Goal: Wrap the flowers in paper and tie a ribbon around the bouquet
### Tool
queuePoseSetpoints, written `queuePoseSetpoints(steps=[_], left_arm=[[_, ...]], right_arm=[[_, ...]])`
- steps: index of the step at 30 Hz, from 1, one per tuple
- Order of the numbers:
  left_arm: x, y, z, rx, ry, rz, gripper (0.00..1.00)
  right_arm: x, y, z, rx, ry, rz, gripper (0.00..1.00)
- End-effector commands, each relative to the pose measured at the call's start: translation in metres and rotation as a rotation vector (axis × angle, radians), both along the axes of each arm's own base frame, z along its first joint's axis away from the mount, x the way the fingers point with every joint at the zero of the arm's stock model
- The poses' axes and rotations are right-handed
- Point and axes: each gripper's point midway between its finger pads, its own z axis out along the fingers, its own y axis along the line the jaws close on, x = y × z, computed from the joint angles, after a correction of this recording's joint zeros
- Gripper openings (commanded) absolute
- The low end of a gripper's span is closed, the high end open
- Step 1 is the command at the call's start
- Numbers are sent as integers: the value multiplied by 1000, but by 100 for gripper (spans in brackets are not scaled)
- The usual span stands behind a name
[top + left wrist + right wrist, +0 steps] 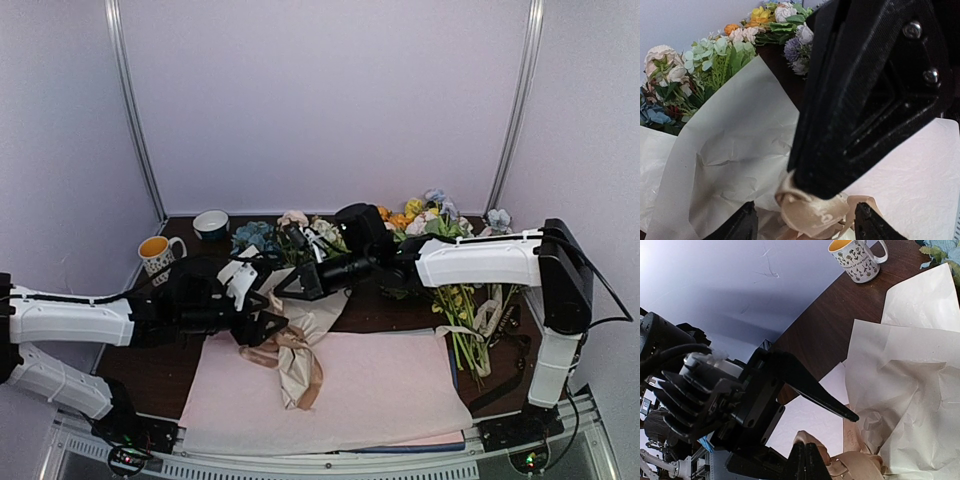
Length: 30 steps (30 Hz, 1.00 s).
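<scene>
The bouquet lies across the table's middle, a cone of cream paper (318, 312) with the flowers (283, 237) at its far end. The tan ribbon (292, 352) is knotted around the cone's narrow end, and its tails trail onto the pink sheets. My right gripper (806, 454) is shut on a ribbon loop (816, 439). In the left wrist view that loop (815, 212) hangs from the right gripper's black fingers (865, 100), between the tips of my open left gripper (806, 223), which touch nothing. Paper (735, 145) and flower heads (685, 70) lie behind.
Pale pink sheets (350, 395) cover the near table. A patterned mug (157, 255) and a small bowl (211, 224) stand at the back left. A loose bunch with orange and yellow blooms (415, 215) lies at the back right, stems (465, 335) toward the right arm's base.
</scene>
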Motion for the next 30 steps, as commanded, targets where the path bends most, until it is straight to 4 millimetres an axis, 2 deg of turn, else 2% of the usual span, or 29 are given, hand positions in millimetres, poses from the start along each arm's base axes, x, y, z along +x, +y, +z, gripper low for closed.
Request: queuePoseSetpoints(steps=[1, 2, 6, 8, 9, 11, 13, 15, 17, 24, 30], left_arm=[[14, -13, 30, -132, -62, -1, 65], [14, -15, 27, -128, -53, -10, 58], [11, -18, 16, -123, -21, -26, 18], [10, -17, 16, -129, -19, -24, 3], [10, -15, 16, -131, -22, -17, 0], [11, -10, 17, -133, -30, 6, 0], [12, -7, 18, -140, -34, 20, 0], [11, -5, 18, -146, -34, 22, 0], [10, -5, 17, -145, -31, 23, 0], [9, -2, 14, -139, -22, 32, 0], [10, 0, 13, -135, -23, 39, 0]], right_arm=[[-6, 2, 20, 52, -22, 11, 0], [-6, 3, 20, 54, -24, 12, 0], [-5, 3, 20, 46, -31, 9, 0], [-1, -2, 14, 6, -51, -14, 9], [3, -7, 8, -26, -65, -34, 13], [7, -17, -9, -100, -89, -64, 19], [7, -27, -37, -197, -94, -87, 21], [0, -29, -60, -247, -70, -61, 22], [-8, -26, -74, -261, -48, -35, 23], [-16, -15, -83, -257, -54, -18, 31], [-15, -9, -97, -293, -45, -19, 32]])
